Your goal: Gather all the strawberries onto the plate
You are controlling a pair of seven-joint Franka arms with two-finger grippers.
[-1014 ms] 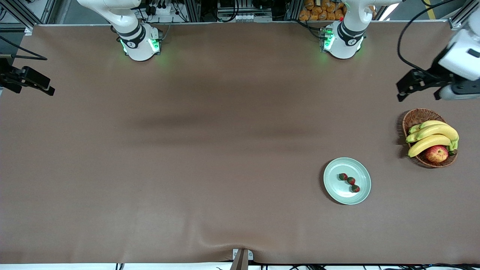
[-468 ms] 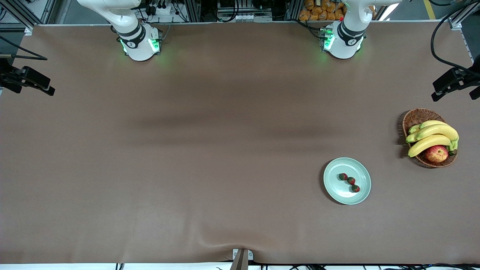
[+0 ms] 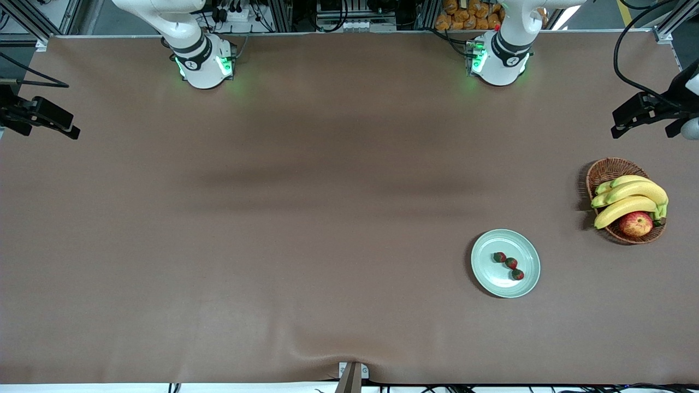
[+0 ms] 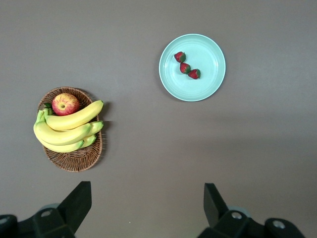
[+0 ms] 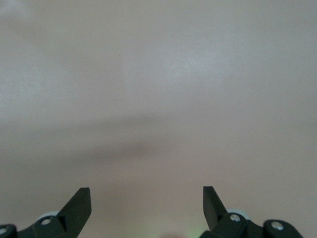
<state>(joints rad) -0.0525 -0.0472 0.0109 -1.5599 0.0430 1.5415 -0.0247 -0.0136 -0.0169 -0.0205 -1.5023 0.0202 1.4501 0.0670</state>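
Three strawberries [image 3: 511, 263] lie in the plate [image 3: 491, 281] (task looks complete); left gripper [image 3: 650, 115] and right gripper [image 3: 41, 117], well apart from the plate, hang empty with jaws spread.

Three strawberries [image 3: 511, 265] lie on the plate [image 3: 491, 284], nearer the camera than the basket [image 3: 605, 170].

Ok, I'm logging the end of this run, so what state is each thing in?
strawberries: all three lie in a row on the plate
plate: flat on the table
basket: holds bananas and an apple
left gripper: open, empty
right gripper: open, empty
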